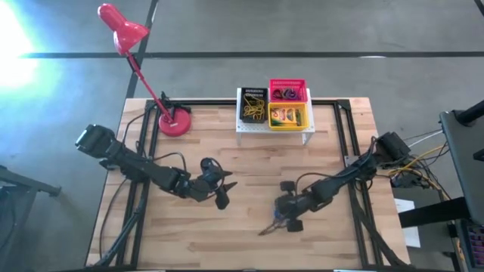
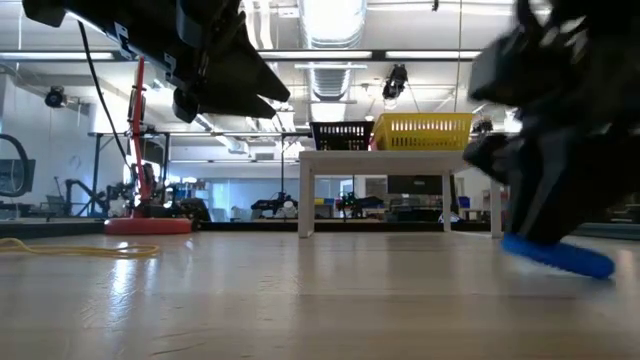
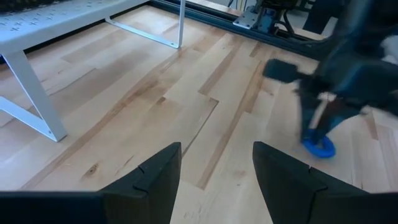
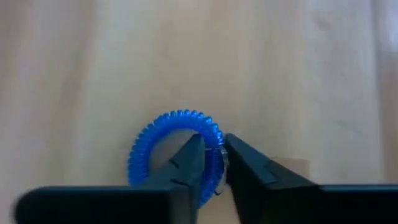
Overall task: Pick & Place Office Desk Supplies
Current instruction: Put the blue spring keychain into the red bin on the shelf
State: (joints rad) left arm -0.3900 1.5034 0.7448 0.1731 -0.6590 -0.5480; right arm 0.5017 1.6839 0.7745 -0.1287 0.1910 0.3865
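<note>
Two hands: right hand pinches blue ring (mid-table, bare wood around); left hand spread.

Wooden surface carries: red lamp and white stand at the far edge; blue ring around mid-table.

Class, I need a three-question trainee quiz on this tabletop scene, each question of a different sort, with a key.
1. True or false: the right gripper has its fingers on either side of the blue elastic ring's coil.
2. Which basket on the white stand holds crayon boxes? A red, B yellow, C black.
3. Fill in: the left gripper hangs above the table with its fingers ____.

Key: 1 true; 2 B, the yellow basket; 3 open.
</note>
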